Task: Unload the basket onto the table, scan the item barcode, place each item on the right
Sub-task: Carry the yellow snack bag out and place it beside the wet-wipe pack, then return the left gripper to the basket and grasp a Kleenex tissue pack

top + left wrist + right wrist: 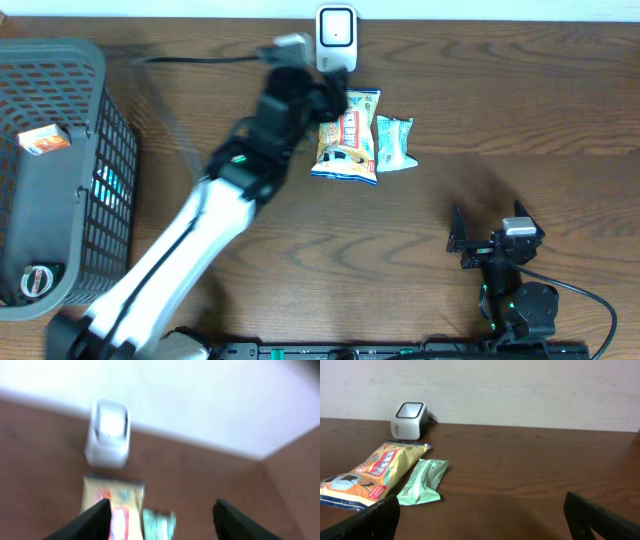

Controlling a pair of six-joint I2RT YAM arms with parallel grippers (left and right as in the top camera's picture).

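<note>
- Brown wood desk point(560, 120) carries everything; pale wall runs behind its far edge.
- White scanner point(336, 35) stands upright at mid far edge. Its dark cable point(200, 58) trails out behind it on the right.
- Snack bag point(348, 135), yellow-orange w/ red print, lies flat just on the nr side of the scanner. One short end points at the scanner, w/ a small gap of bare wood btwn them.
- Mint-green pkt point(393, 143) lies flat on the bag's right side, long edges meeting. It's shorter than the bag.
- L arm, white & black, reaches diagonally from the nr-left corner toward mid far edge.
- L gripper point(318, 95) hangs over the bag's far-left part, close to the scanner.
- L wrist view is blurred, but its fingers point(95, 520) are plainly spread w/ nothing pinched. Bag & pkt show on the desk below the gap, scanner ahead.
- R gripper point(487, 228) sits nr the near edge, right of middle, well apart from the bag and pointing toward the far edge.
- R fingers point(375, 520) are spread wide w/ nothing btwn them. From that wrist the bag, pkt & scanner all sit ahead to the left.
- Grey mesh basket point(110, 130) stands at the left edge.
- An orange box point(45, 138) lies in the basket's far part, a round tin point(37, 282) in its nr part.
- Something teal shows through the basket's right wall; can't tell what.
</note>
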